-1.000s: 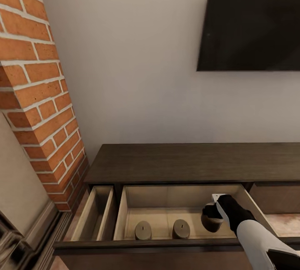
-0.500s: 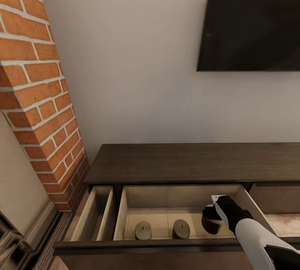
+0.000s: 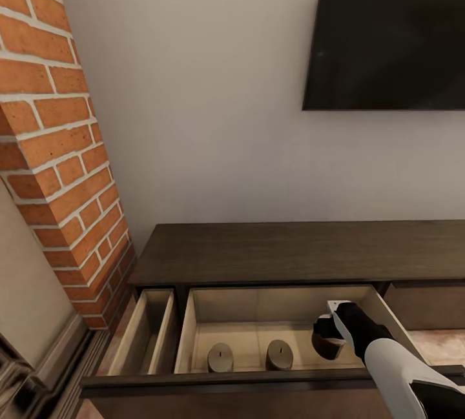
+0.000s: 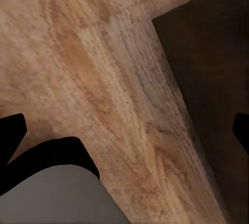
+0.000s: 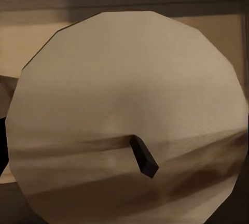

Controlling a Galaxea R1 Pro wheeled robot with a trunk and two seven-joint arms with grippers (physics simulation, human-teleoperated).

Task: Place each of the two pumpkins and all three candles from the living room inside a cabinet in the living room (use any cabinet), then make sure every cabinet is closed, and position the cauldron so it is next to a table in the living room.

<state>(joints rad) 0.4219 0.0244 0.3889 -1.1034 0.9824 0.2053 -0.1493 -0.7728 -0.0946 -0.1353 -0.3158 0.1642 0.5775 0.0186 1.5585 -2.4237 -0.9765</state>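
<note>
The dark-brown cabinet (image 3: 290, 251) stands against the wall with its wide drawer (image 3: 278, 306) pulled out. Two cream candles (image 3: 220, 357) (image 3: 279, 354) stand upright side by side on the drawer's pale floor. My right gripper (image 3: 328, 336) hangs inside the drawer's right half, shut on a third candle (image 3: 325, 347). In the right wrist view that candle's flat top and dark wick (image 5: 142, 156) sit very close to the camera. My left gripper (image 4: 124, 130) is open over wooden floor, its black fingertips (image 4: 11, 130) far apart.
A narrow drawer (image 3: 152, 332) left of the wide one is also pulled out. The brick fireplace (image 3: 58, 148) rises at the left, close to the cabinet's end. A black TV (image 3: 387, 31) hangs on the wall above. A dark panel (image 4: 207, 53) borders the floor in the left wrist view.
The head view has shifted slightly. My right gripper stays over the drawer's right half with the candle, hardly moved. The two candles in the drawer have not moved.
</note>
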